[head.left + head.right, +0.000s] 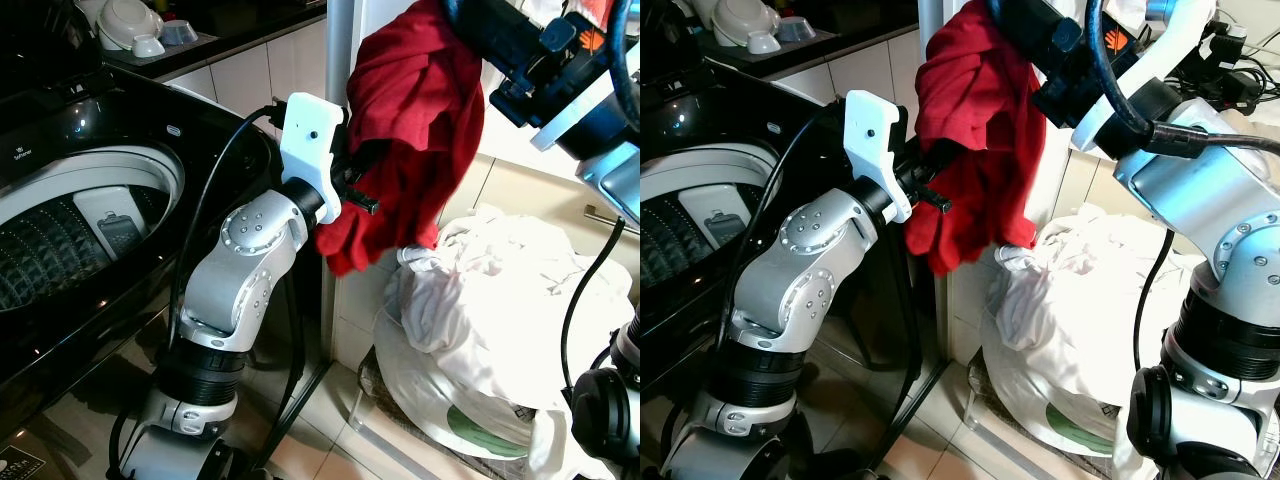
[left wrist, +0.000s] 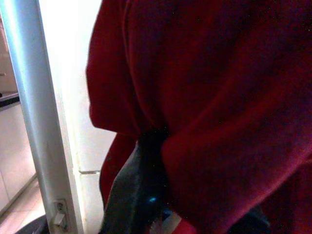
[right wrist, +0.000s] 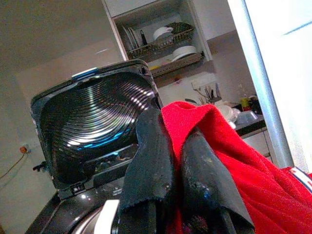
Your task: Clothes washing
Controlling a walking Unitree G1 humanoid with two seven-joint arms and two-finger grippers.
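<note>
- While both of our arms are raised beside the washing machine (image 1: 120,250), a red garment (image 1: 420,120) hangs between them, above a heap of white laundry (image 1: 500,300) that sits in a basket on the floor to our right.
- From our head views, the garment drapes from the right gripper (image 3: 175,146) high at the top, down to the left gripper (image 2: 146,161), whose white wrist housing (image 1: 310,140) sits against the cloth's lower left edge.
- Our right eye view takes in the silver right arm (image 1: 1220,230) and its blue cable; our left eye view shows more of the open drum (image 1: 70,240) and the bowls (image 1: 130,25) on the counter behind the machine.
- Our right wrist view adds what the head views miss: the machine's raised dark lid (image 3: 97,126), a dish rack (image 3: 161,41) on the wall above it, and 2 black fingers (image 3: 151,161) pressed together with red cloth pinched between them.
- Our left wrist view looks straight into folds of the red garment, beside a pale vertical post (image 2: 39,112); 1 black finger is buried in a crease, and cloth folds over it from both sides.
- We cannot tell how far apart the left gripper's fingers stand.
- No part of the garment touches the drum; it hangs just to the machine's right.
</note>
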